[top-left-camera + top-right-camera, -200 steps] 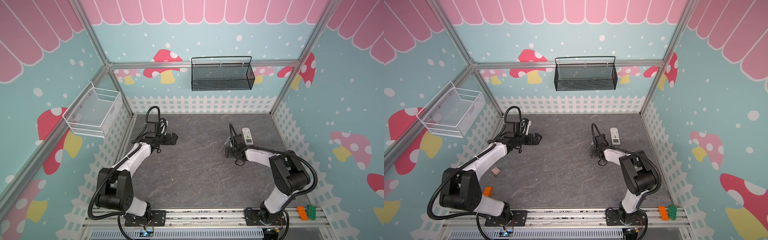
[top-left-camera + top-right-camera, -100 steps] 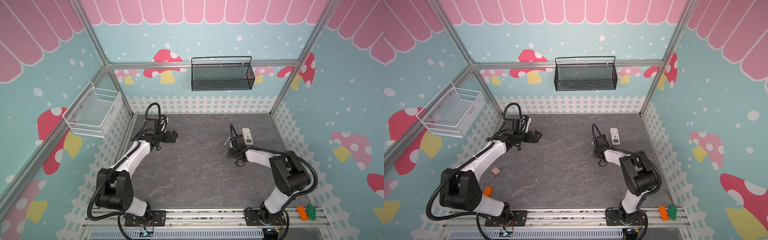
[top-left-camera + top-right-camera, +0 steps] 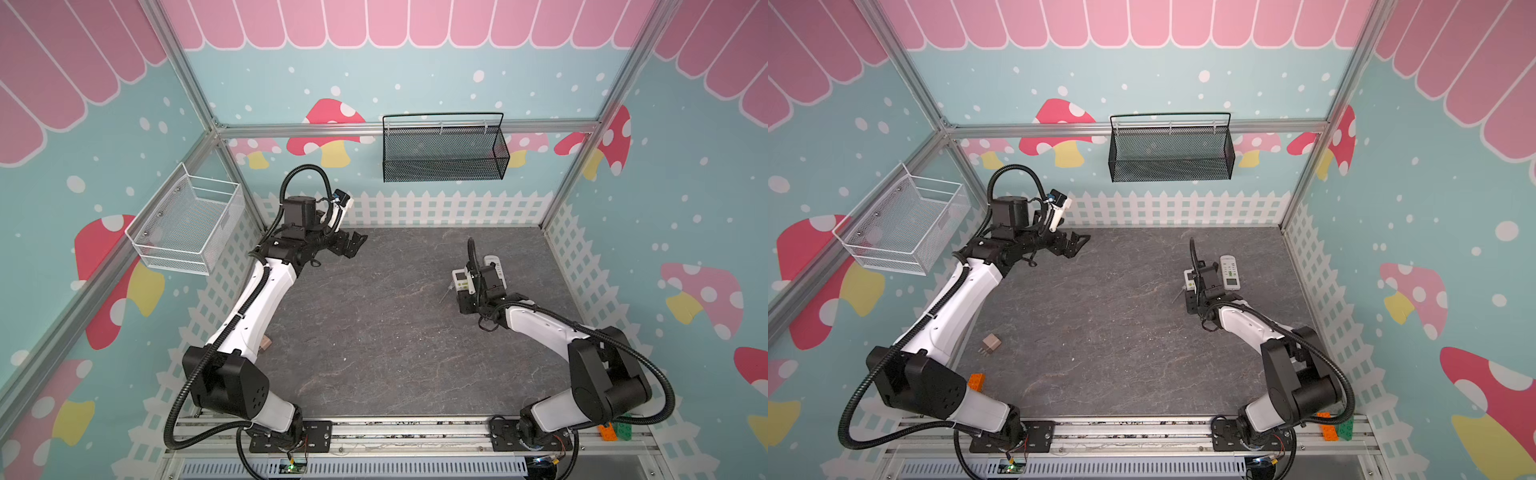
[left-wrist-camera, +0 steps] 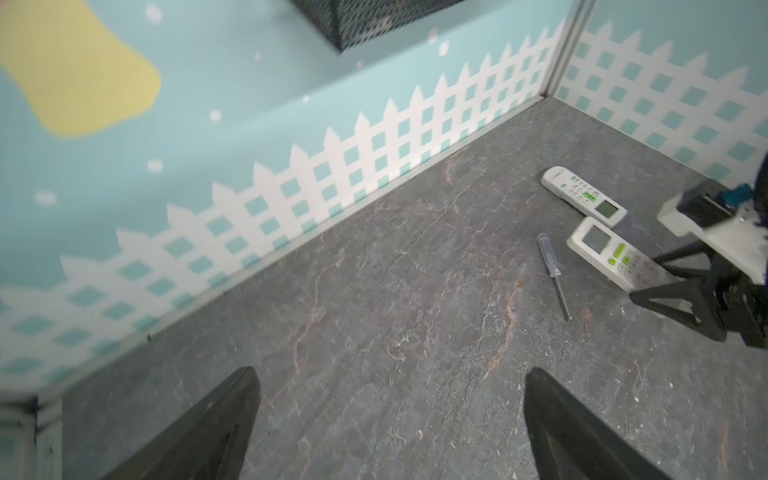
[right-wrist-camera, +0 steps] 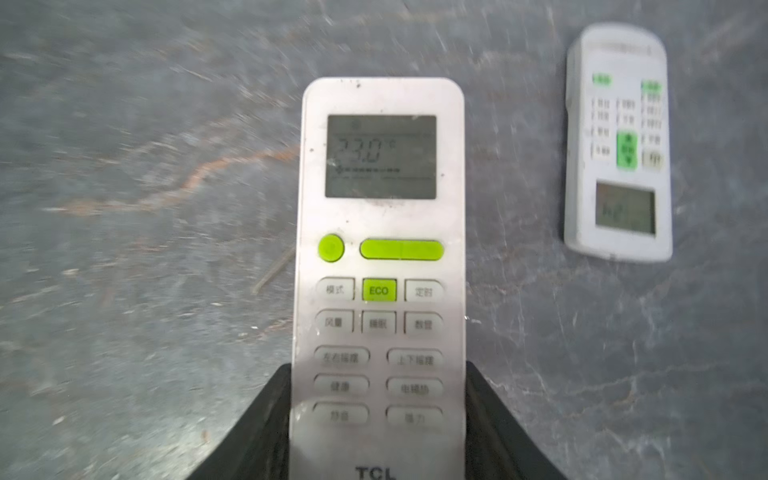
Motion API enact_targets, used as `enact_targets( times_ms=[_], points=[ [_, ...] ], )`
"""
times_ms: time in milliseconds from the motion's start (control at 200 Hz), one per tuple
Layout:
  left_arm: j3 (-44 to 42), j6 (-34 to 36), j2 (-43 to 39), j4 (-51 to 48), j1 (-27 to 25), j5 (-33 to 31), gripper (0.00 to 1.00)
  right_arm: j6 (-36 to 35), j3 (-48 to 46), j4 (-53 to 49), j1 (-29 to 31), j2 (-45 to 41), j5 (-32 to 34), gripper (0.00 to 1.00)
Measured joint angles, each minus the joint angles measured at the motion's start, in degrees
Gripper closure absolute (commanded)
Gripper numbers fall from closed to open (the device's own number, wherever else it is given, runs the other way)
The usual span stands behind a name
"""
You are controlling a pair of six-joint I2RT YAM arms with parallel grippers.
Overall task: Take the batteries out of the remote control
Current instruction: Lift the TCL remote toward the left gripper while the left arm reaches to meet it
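Left gripper (image 4: 392, 374) hangs wide open over the table (image 3: 374, 332); a screwdriver (image 4: 552, 274) lies beside the face-up remote control (image 5: 380, 232), seemingly tilted, its button end clamped by the right gripper (image 5: 378, 368), batteries hidden; a second remote (image 5: 618, 141) further right

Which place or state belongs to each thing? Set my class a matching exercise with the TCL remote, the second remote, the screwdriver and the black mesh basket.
Things
1. TCL remote
2. second remote
3. screwdriver
4. black mesh basket

Places or states
A. hangs on the back wall
B. lies flat on the table, buttons up, gripped by nothing
C. clamped between the jaws of the right gripper
D. lies on the table, clear handle, thin metal shaft

Pairs: 1-C, 2-B, 3-D, 4-A
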Motion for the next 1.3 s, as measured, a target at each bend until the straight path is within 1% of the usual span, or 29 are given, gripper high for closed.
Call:
enact_targets(
  times_ms=[45,190,275,335,420,455,495,670,841,921,1051,1171,1241,1301],
  points=[
    [1.88,3.98,0.00,-1.27,-0.90,1.84,0.00,-2.99,0.17,0.92,0.00,-1.77,-2.75,0.54],
    [7.15,16.98,0.37,-7.04,-3.19,7.56,0.01,-14.82,1.31,3.85,0.00,-6.45,-15.61,0.54],
    [10.73,24.33,1.27,-10.64,-4.17,10.08,0.01,-20.00,2.40,4.76,0.00,-7.19,-22.45,0.54],
    [12.37,30.84,1.53,-12.87,-5.03,11.23,0.02,-23.21,3.34,4.90,0.00,-7.19,-27.28,0.54],
    [13.22,39.67,1.55,-15.89,-6.32,12.33,0.02,-26.53,4.57,4.63,0.00,-7.13,-33.05,0.54],
    [13.35,43.63,1.60,-17.20,-6.86,12.61,0.04,-27.74,5.29,4.39,0.00,-6.91,-35.32,0.54],
    [13.40,48.54,1.66,-18.73,-7.48,12.76,0.05,-29.11,6.40,3.93,0.00,-6.47,-37.88,0.53],
    [12.94,69.07,2.43,-24.22,-8.26,12.92,0.05,-34.01,12.31,-0.70,0.00,-2.27,-46.71,0.54],
    [10.58,83.73,2.71,-26.18,-8.24,14.21,0.05,-36.44,15.19,-4.68,-0.02,1.33,-53.96,0.54],
    [9.03,87.84,2.73,-26.49,-8.24,15.37,0.06,-36.63,16.37,-6.49,-0.02,2.86,-57.00,0.55],
    [6.38,90.88,2.82,-26.60,-8.24,16.50,0.08,-36.74,17.73,-7.56,-0.02,4.44,-60.65,0.56],
    [5.55,92.28,3.67,-26.53,-8.24,17.49,0.18,-36.59,18.38,-8.07,-0.02,5.07,-63.19,0.56],
    [5.51,92.59,4.20,-26.23,-8.24,18.08,0.20,-36.61,18.49,-8.22,0.00,5.35,-64.52,0.56],
    [4.98,92.76,4.26,-25.68,-8.24,18.60,0.23,-36.54,18.58,-8.37,0.07,5.62,-65.33,0.56]
  ],
)
